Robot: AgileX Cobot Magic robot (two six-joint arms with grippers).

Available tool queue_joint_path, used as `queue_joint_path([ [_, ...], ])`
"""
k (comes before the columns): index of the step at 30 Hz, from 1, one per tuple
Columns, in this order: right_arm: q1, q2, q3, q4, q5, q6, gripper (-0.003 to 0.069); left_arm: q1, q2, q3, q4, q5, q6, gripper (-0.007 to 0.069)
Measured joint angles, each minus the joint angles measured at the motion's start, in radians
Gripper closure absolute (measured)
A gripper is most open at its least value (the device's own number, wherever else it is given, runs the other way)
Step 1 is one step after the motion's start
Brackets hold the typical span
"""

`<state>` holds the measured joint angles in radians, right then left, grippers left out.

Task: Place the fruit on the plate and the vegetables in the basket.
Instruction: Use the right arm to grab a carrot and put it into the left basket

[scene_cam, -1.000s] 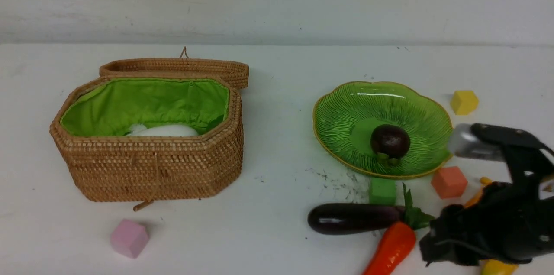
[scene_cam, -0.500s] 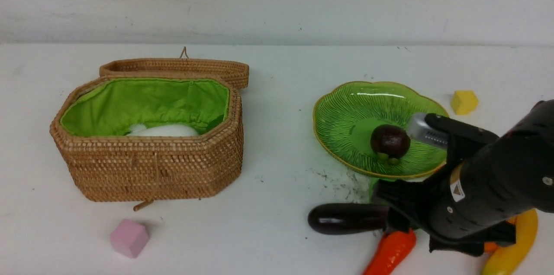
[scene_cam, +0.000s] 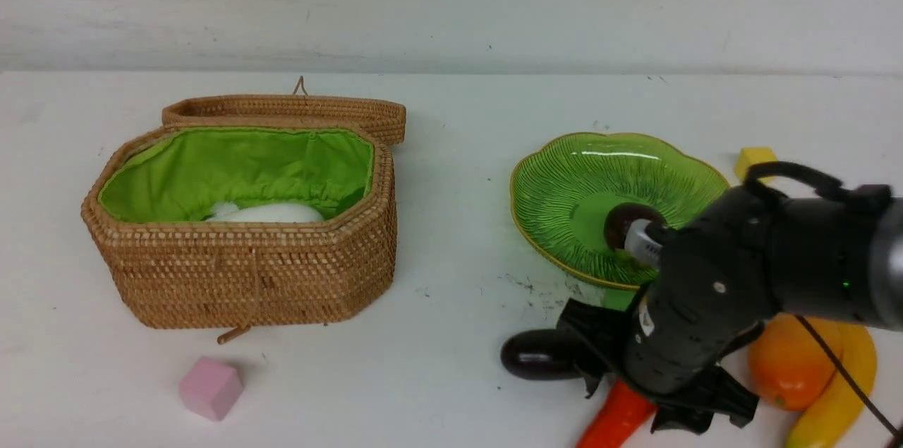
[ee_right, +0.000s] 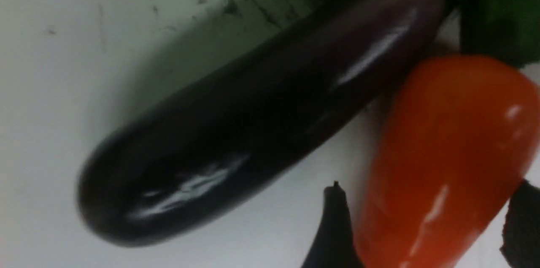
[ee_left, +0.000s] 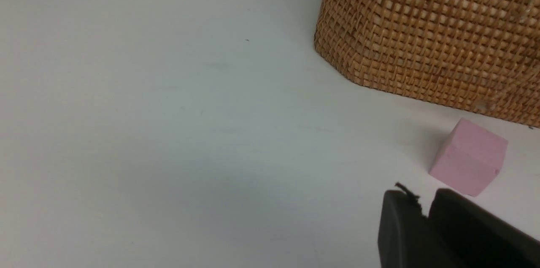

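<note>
Orange-red carrot (ee_right: 447,154) lies between the right hand's (ee_right: 426,230) wide-parted fingertips, eggplant (ee_right: 253,112) just beyond their edge.

Visible produce comprised one white radish (scene_cam: 271,212), one eggplant (scene_cam: 540,355), one carrot (scene_cam: 617,416), one mangosteen (scene_cam: 628,220), one mango (scene_cam: 794,363) and one banana (scene_cam: 839,398). Foam cubes numbered three: one pink (scene_cam: 211,389), one yellow (scene_cam: 753,161), one green (scene_cam: 619,298). Containers comprised one basket (scene_cam: 247,279) and one plate (scene_cam: 557,187).
</note>
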<state>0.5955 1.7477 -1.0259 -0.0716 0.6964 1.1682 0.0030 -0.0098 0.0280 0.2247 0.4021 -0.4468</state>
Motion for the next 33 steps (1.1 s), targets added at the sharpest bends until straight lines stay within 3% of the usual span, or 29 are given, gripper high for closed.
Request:
queue_joint_path([
  [7,-0.001,0.064,-0.009,0.009,0.065,-0.054,0.0196,0.000,0.000,0.000,0.000,0.000,0.000,0.0533],
  [11,-0.001,0.061,-0.011,0.033,0.069,-0.093,0.0333,0.000,0.000,0.000,0.000,0.000,0.000,0.0533],
  [20,-0.001,-0.082,-0.008,0.048,0.129,-0.192,0.0328,0.000,0.000,0.000,0.000,0.000,0.000,0.0533],
  [27,-0.001,-0.319,-0.010,0.051,0.059,-0.583,0.0328,0.000,0.000,0.000,0.000,0.000,0.000,0.0533],
  [29,-0.001,-0.379,-0.051,0.062,0.045,-0.768,0.0328,0.000,0.000,0.000,0.000,0.000,0.000,0.0533],
  [33,-0.001,-0.380,-0.190,0.127,0.025,-0.981,0.0328,0.000,0.000,0.000,0.000,0.000,0.000,0.0533],
])
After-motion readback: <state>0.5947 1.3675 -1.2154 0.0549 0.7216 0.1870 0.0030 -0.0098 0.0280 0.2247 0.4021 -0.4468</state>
